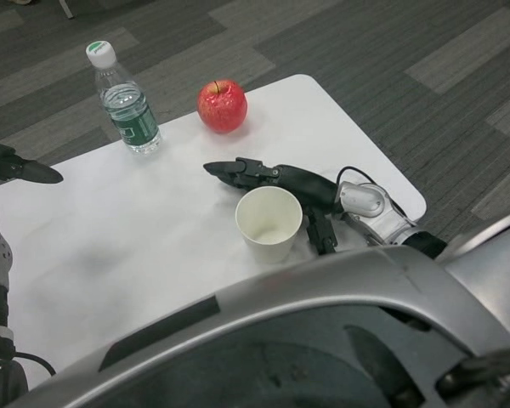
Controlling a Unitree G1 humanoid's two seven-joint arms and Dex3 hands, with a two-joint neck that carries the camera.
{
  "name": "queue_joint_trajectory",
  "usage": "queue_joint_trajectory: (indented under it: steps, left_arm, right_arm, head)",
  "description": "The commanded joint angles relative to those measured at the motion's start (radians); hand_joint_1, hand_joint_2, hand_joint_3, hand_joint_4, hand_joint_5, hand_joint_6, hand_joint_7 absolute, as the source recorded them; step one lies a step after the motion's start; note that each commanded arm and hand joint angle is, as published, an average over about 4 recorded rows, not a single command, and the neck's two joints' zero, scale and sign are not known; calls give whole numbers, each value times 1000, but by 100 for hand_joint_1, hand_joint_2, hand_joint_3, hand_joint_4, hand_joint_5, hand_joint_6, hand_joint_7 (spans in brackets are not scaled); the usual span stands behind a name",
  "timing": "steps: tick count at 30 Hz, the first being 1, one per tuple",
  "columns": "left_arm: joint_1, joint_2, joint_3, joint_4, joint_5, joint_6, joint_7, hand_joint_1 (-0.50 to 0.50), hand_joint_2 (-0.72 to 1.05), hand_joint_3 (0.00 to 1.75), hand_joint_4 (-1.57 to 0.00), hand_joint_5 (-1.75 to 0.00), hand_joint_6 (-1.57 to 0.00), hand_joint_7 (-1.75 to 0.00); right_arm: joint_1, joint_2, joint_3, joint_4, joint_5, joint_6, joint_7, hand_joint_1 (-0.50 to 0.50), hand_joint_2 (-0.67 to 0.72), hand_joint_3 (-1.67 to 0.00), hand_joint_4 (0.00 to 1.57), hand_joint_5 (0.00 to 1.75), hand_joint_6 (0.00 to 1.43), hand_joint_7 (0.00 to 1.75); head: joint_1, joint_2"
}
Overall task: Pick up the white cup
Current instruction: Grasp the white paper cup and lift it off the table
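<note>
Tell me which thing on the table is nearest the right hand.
The white cup: the right hand curves around it, while the apple and the bottle stand farther off.

white cup (269, 223), cream inside, centre | apple (222, 105) red, yellow patch at stem, upper centre | bottle (126, 99) clear, white cap, green label, upper left | table (110, 229) white | carpet (391, 51) grey, striped blocks | right hand (276, 180) black

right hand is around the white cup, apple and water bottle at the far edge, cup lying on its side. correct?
One thing is off: the white cup stands upright, its open mouth facing up, not on its side. The head view shows this. The rest holds: the right hand is around the cup, and the apple and water bottle stand at the far edge.
</note>
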Motion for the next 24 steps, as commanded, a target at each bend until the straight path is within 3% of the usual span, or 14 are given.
queue_joint_trajectory:
  steps: [1, 3, 7, 13, 17, 24]
  left_arm:
    - [12, 2, 10, 3, -7, -10, -3, -37, -55, 9, 0, -21, 0, -42]
    - [13, 2, 11, 3, -10, -10, -3, -37, -55, 9, 0, -21, 0, -42]
    - [15, 2, 15, 3, -12, -11, -4, -37, -55, 9, 0, -21, 0, -42]
    - [18, 0, 18, 4, -17, -12, -4, -37, -55, 9, 0, -21, 0, -42]
    - [18, -1, 18, 9, -18, -15, -4, -37, -55, 9, 0, -21, 0, -42]
    - [18, -1, 14, 25, -19, -16, -4, -37, -55, 9, 0, -21, 0, -42]
  right_arm:
    - [-22, 16, -2, 27, -7, -11, -42, -42, 66, -4, 0, 0, 0, 14]
    - [-23, 18, 1, 35, -7, -16, -62, -42, 66, 0, 0, 0, 0, 14]
    - [-23, 20, 4, 39, -9, -24, -104, -42, 66, -8, 0, 0, 0, 14]
    - [-14, 37, 17, 71, -8, -87, -222, -42, 66, -8, 0, 0, 0, 12]
    - [3, 47, 18, 85, -7, -110, -268, -42, 61, -10, 0, 0, 0, 7]
    - [30, 60, 29, 89, -8, -109, -291, -42, 46, -32, 0, 0, 0, 7]
  head:
    - [4, 5]
    - [7, 6]
    - [13, 8]
    - [20, 6]
    - [21, 3]
    - [21, -5]
